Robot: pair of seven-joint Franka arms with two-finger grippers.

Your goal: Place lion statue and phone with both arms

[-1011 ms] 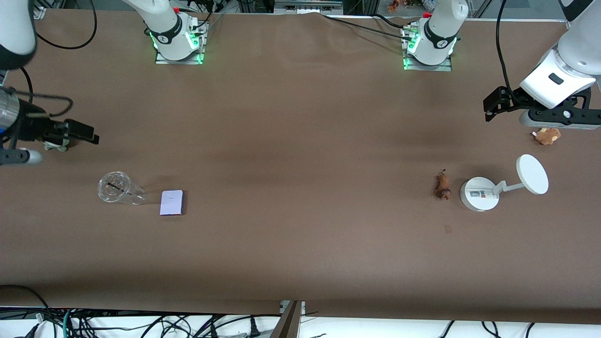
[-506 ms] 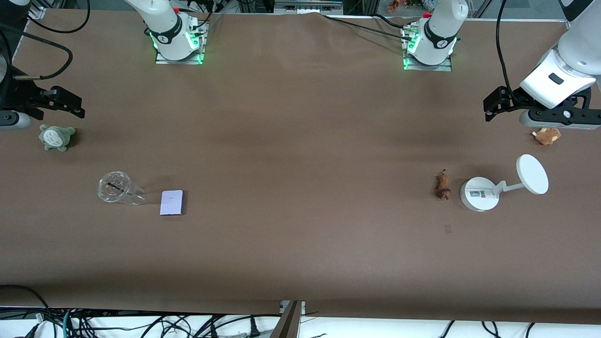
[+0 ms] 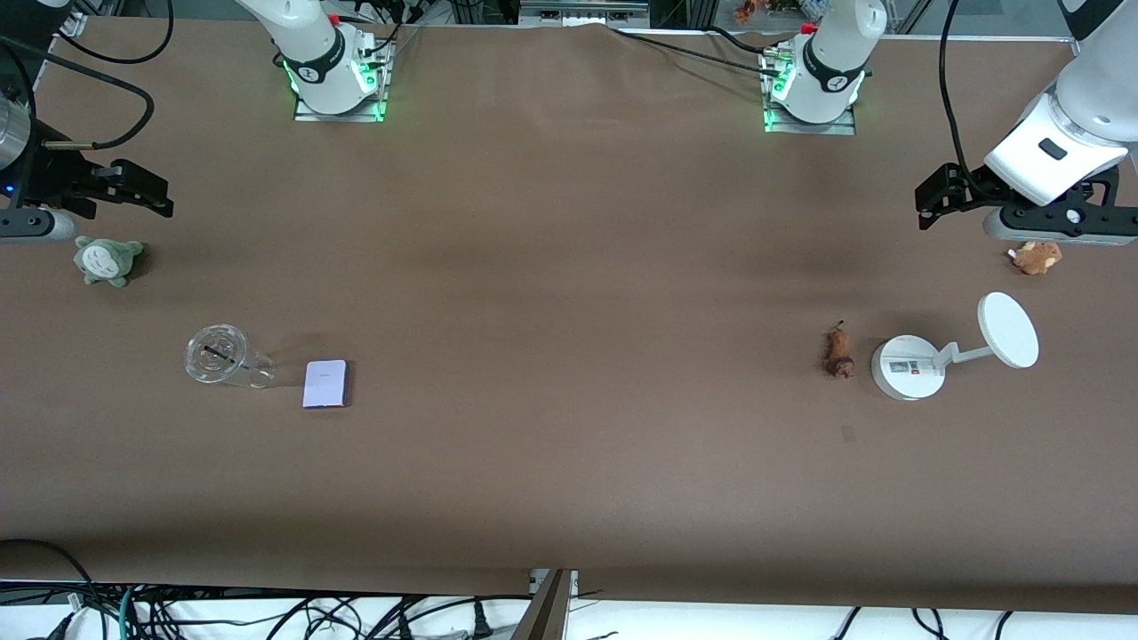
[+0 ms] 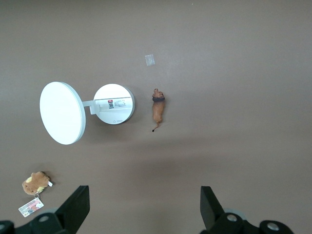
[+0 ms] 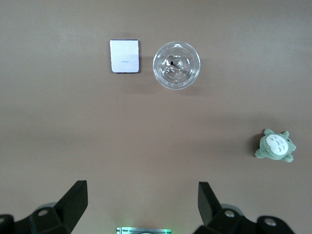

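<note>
While both arms hover with fingers spread wide and empty, I see the reddish-brown lion statue [image 3: 837, 352] at frame right beside the white stand [image 3: 907, 367], and the pale lavender phone [image 3: 324, 383] lower left by the clear cup [image 3: 220, 356]; left gripper [image 4: 141, 207] and right gripper [image 5: 141, 204] sit high over the tabletop [image 3: 569, 311].

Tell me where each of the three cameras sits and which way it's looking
Front: high across the table, facing both arm bases; left gripper and right gripper open.
Left wrist: looks straight down on the lion, stand, brown plush; own fingers show.
Right wrist: straight down on the phone, cup, grey plush; own fingers show.
Shared: front sees all these.
</note>
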